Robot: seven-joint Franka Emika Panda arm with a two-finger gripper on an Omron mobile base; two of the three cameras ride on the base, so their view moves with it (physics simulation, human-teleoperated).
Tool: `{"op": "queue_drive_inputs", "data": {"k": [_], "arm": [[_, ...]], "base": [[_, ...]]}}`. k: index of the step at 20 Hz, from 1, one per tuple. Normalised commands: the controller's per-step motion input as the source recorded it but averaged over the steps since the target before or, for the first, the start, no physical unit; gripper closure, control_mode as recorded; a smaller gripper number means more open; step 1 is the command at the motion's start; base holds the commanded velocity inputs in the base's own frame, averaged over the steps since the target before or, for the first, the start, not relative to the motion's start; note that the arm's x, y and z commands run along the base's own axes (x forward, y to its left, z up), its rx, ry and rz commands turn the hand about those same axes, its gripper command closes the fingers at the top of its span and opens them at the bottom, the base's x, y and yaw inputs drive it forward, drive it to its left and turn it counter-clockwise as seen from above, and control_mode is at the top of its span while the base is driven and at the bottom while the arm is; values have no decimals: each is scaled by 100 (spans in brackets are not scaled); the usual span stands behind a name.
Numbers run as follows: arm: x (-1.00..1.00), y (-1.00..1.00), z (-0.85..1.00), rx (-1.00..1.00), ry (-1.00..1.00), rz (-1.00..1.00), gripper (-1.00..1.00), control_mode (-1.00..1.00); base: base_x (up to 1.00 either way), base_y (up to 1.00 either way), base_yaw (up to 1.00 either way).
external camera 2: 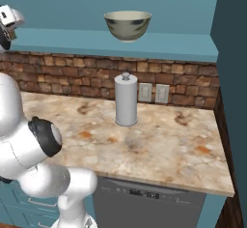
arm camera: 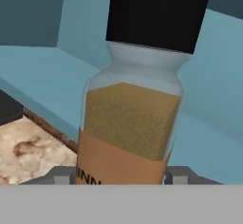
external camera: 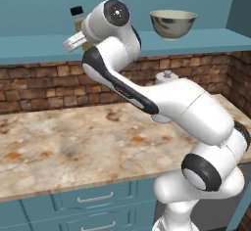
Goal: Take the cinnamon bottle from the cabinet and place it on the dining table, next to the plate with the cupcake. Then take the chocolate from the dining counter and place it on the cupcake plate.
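The cinnamon bottle (arm camera: 130, 118) is a clear jar with a black cap, tan powder and an orange label band. It stands close in front of the hand, on the teal cabinet shelf (external camera: 206, 41). My gripper (arm camera: 121, 178) is shut on the cinnamon bottle low on its label, with a grey fingertip (arm camera: 60, 175) against each side. From the left base, the bottle's cap and shoulder (external camera: 77, 17) rise just behind the raised hand, and my gripper (external camera: 78, 39) is at shelf height. The dining table, the plate with the cupcake and the chocolate are out of view.
A grey-white patterned bowl (external camera: 172, 23) (external camera 2: 128, 25) sits on the same shelf, to the bottle's right. Below, a grey cylinder (external camera 2: 126, 100) stands on the marble counter (external camera 2: 159, 145) against the brick wall. A dark teal side wall (external camera 2: 234, 77) closes the right end.
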Motion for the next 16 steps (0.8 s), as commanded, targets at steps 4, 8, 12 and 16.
{"op": "queue_drive_inputs", "data": {"k": [4,8,12,16], "arm": [[-100,-100,-34,2,-7,14,100,-100],[-100,-90,-51,9,-8,8,100,-100],[-100,-67,-48,17,-3,7,100,-100],[-90,-25,-44,7,10,1,100,-100]], "base": [[0,0,0],[0,0,0],[0,0,0],[0,0,0]]}}
